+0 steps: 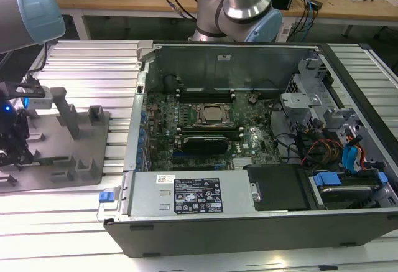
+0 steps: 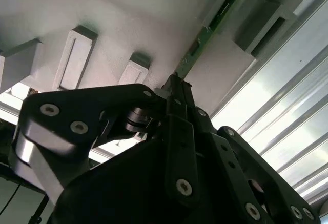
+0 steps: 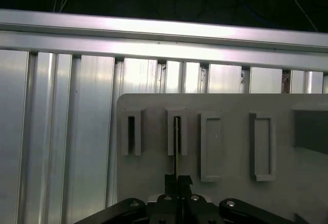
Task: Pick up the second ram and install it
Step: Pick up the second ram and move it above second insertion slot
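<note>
The second ram (image 2: 207, 32) is a thin green stick standing on edge in a slot of the grey holder plate (image 2: 118, 24). In the first wrist view the second ram (image 3: 176, 147) shows edge-on, rising from the slotted peg toward my gripper (image 3: 178, 181). Both wrist views show the gripper (image 2: 177, 88) shut on the stick's near end, with the black fingers (image 3: 169, 181) pressed against its two faces. In the exterior view the gripper (image 1: 13, 136) hangs at the far left over the holder plate (image 1: 71, 160).
An open computer case (image 1: 249, 234) lies to the exterior view's right of the plate, with the processor socket (image 1: 211, 115) and memory slots (image 1: 202, 141) on its board. Upright pegs (image 1: 65, 110) stand on the plate. Ribbed aluminium rails (image 3: 66, 131) surround it.
</note>
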Available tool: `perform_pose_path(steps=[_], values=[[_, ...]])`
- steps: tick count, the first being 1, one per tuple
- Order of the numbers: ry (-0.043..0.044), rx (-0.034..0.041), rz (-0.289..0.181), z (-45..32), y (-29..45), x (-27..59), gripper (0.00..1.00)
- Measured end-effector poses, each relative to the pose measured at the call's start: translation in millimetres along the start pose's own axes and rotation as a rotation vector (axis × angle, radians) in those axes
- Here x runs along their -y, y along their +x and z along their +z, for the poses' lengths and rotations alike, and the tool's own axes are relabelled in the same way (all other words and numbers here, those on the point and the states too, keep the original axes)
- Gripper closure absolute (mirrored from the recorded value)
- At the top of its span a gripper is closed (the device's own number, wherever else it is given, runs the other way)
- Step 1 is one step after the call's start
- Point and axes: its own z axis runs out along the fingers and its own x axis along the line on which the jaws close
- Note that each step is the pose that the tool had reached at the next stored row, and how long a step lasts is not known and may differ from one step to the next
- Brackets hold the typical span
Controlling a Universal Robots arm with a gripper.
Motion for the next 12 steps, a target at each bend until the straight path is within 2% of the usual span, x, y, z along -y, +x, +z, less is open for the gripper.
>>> perform_pose_path(steps=[3, 7, 9, 10, 12], values=[[0.0004, 0.0004, 0.034, 0.5, 0.0, 0.0, 0.91], [0.0009, 0.0009, 0.036, 0.0, -0.1, 0.1, 0.91], [0.0006, 0.0007, 0.035, -11.6, -0.2, -0.2, 0.91], [0.0005, 0.0006, 0.035, -14.9, -0.2, -0.2, 0.91], [0.0006, 0.0007, 0.035, -15.1, -0.2, -0.2, 0.91]])
